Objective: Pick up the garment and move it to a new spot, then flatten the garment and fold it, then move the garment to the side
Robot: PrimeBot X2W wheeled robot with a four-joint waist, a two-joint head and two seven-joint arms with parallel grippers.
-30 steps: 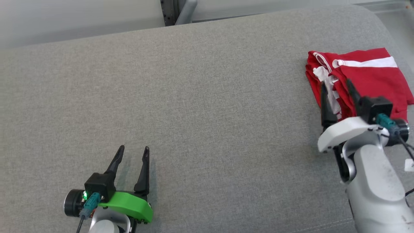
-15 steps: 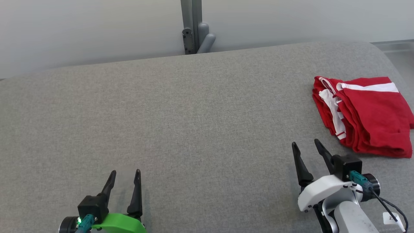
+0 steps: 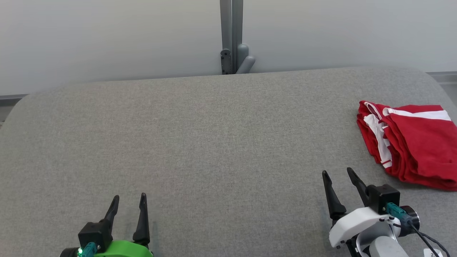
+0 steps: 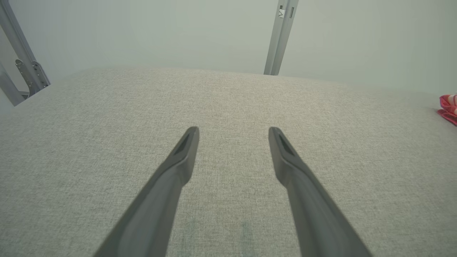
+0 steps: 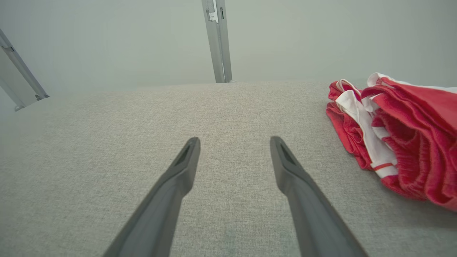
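The garment (image 3: 414, 146) is red with white stripes and lies folded in layers at the right edge of the grey fabric surface (image 3: 214, 142). In the right wrist view the garment (image 5: 400, 139) sits to the right of my fingers, apart from them. A sliver of the garment (image 4: 449, 107) shows at the right edge of the left wrist view. My right gripper (image 3: 337, 173) stands open near the front right, below and left of the garment, holding nothing. At the front left my left gripper (image 3: 129, 195) is open too, with bare fabric between its fingers.
A grey metal post (image 3: 231, 35) with a bracket rises behind the surface's far edge, against a pale wall. Another angled metal strut (image 4: 21, 67) stands past the surface's left end. The surface's corners are rounded.
The head camera has tilted up, so the whole picture shifted down. My right gripper has drawn back from the garment toward the front edge. My left gripper has shifted to the left.
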